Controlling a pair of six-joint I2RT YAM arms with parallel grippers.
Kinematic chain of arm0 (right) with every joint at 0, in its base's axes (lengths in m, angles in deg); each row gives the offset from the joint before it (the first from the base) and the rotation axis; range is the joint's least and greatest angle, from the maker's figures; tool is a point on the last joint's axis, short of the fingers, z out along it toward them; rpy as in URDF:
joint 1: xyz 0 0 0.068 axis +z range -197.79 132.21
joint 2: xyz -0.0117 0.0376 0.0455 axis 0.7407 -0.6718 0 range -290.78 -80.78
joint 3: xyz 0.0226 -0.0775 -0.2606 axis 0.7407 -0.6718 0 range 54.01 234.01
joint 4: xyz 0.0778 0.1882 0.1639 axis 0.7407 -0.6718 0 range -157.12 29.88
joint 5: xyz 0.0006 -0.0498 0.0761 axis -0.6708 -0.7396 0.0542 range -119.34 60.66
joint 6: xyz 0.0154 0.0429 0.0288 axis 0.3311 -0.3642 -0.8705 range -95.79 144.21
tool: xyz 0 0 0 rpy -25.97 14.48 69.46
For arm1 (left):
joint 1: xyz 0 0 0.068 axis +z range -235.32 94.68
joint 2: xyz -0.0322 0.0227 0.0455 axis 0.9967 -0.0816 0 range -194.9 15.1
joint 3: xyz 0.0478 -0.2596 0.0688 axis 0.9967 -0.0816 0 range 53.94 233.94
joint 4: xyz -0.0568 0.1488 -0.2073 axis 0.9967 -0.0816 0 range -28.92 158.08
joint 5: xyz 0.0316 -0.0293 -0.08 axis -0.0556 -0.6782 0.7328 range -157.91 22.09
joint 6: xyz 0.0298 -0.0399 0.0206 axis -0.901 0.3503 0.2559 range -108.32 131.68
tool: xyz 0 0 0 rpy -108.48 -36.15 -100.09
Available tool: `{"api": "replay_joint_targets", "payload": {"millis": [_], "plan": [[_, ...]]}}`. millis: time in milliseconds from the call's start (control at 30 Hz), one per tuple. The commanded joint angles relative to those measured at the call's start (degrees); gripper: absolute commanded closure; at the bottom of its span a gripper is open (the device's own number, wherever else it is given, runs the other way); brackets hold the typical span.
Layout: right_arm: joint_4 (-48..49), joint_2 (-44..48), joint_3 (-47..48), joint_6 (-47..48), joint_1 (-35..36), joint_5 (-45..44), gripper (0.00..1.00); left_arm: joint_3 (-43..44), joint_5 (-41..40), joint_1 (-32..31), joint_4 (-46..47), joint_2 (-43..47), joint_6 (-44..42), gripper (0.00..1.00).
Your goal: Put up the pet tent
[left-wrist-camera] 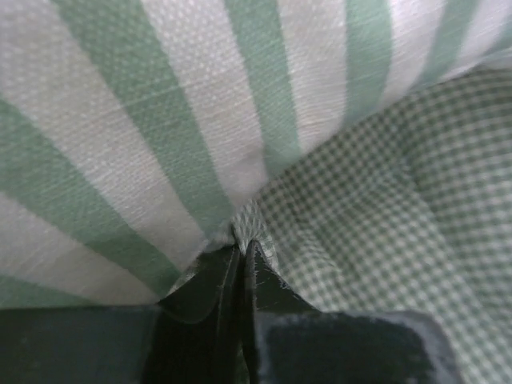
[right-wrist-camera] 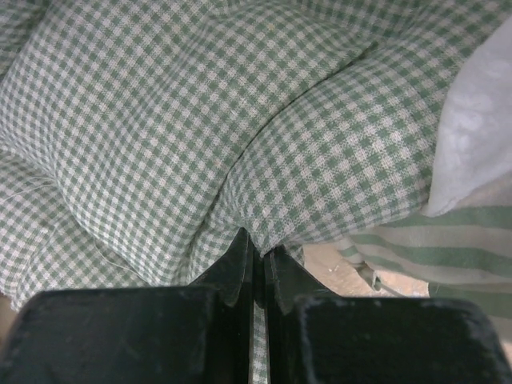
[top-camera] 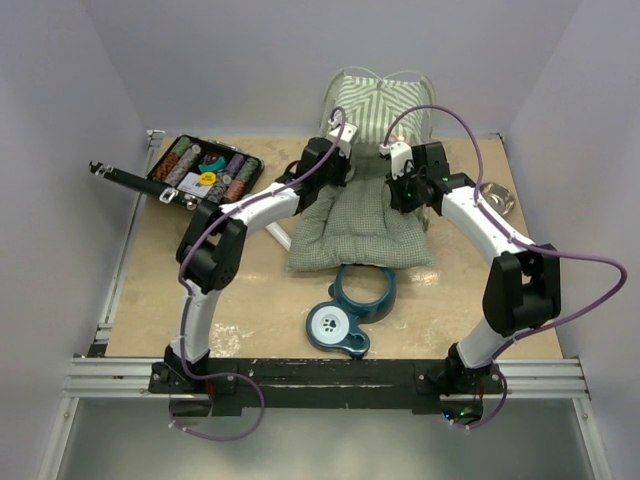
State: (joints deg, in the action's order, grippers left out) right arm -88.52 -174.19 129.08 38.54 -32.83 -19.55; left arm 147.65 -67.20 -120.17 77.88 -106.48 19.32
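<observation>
The pet tent (top-camera: 385,100), striped green and white, stands at the back of the table. The green checked cushion (top-camera: 360,230) lies in front of it, its far edge at the tent's mouth. My left gripper (top-camera: 343,135) is at the cushion's far left corner. In the left wrist view the left gripper (left-wrist-camera: 242,244) is shut on a fold of the checked cushion (left-wrist-camera: 384,216), right against the striped tent (left-wrist-camera: 160,120). My right gripper (top-camera: 393,155) is about midway along the cushion's right edge. In the right wrist view the right gripper (right-wrist-camera: 260,240) is shut on the cushion's edge (right-wrist-camera: 200,120), with the tent (right-wrist-camera: 416,248) at the right.
A teal double bowl stand (top-camera: 350,310) lies just in front of the cushion. A metal bowl (top-camera: 495,197) sits at the right. An open black case (top-camera: 205,170) of small items is at the back left. White walls close in the table.
</observation>
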Motion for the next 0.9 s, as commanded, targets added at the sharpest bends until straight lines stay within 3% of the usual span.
{"api": "replay_joint_targets", "payload": {"millis": [0, 100, 167, 233, 400, 500, 667, 867], "plan": [[5.5, 0.8, 2.2, -1.8, 0.2, -2.8, 1.0, 4.4, -5.4, 0.2, -2.8, -3.4, -6.3, 0.82], [6.4, 0.1, 2.4, -2.5, 0.2, -5.6, 1.0, 5.4, -4.2, 0.6, -3.3, -1.7, -7.4, 0.54], [4.9, -0.5, 3.3, -1.9, 0.2, -4.5, 0.93, 5.1, 4.2, 1.7, -4.4, 1.6, -7.4, 0.36], [3.6, 0.5, 3.4, -1.3, 0.2, -2.5, 0.85, 0.3, 9.6, 2.3, -3.1, 6.9, -9.5, 0.3], [0.5, 4.5, 2.5, -0.4, 0.2, -0.1, 0.61, -8.9, 19.0, 3.8, -4.4, 19.3, -9.6, 0.24], [-2.4, 6.6, 2.3, -0.1, 0.2, 1.6, 0.45, -12.9, 23.5, 5.6, -6.8, 24.7, -4.9, 0.24], [-7.3, 10.0, 1.8, 0.0, -0.5, 4.1, 0.2, -22.2, 23.7, 10.3, -9.7, 32.6, 3.6, 0.24], [-14.4, 13.8, 0.2, 2.1, -6.9, 3.7, 0.15, -34.6, 22.2, 11.5, -16.0, 39.7, 4.6, 0.22]]}}
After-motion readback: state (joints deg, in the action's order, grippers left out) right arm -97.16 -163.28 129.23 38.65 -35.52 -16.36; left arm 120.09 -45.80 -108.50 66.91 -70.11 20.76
